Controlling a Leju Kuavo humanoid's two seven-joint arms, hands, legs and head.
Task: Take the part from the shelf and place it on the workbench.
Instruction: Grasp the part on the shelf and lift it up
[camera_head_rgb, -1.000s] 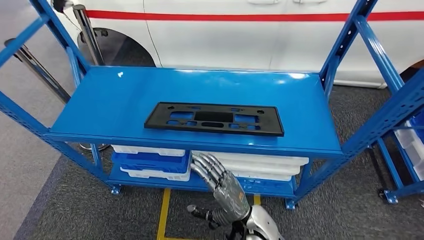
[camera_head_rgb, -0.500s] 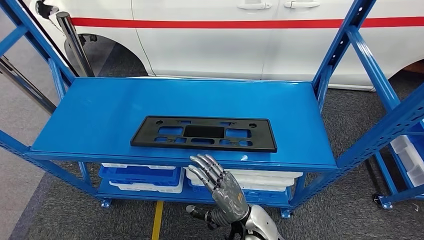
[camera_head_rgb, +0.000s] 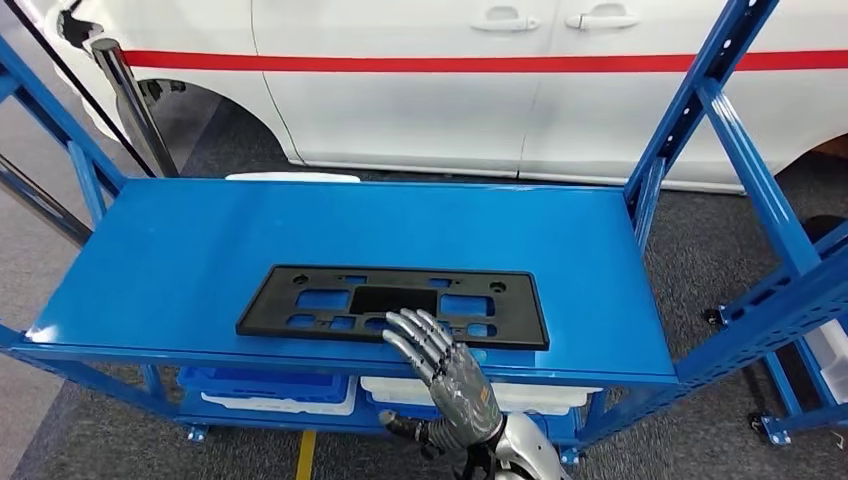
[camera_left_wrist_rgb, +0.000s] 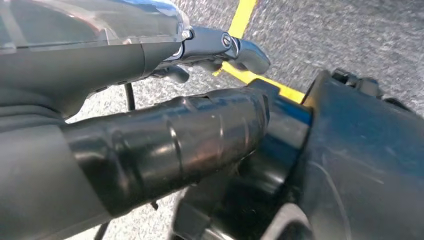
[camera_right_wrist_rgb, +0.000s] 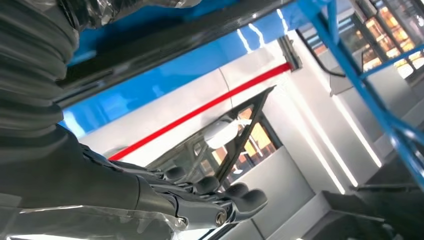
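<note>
Reaching up from below, the silver right hand has its fingers apart and holds nothing; its fingertips overlap the near edge of the flat black rectangular plastic part with cut-out windows, though contact I cannot confirm. This part lies flat on the blue metal shelf, near the front edge, probably so it is easy to reach. The left hand hangs low over grey floor with a yellow line; whether it is open I cannot tell. Under the shelf stand white and blue plastic trays. Behind the shelf is a white car with a red stripe.
</note>
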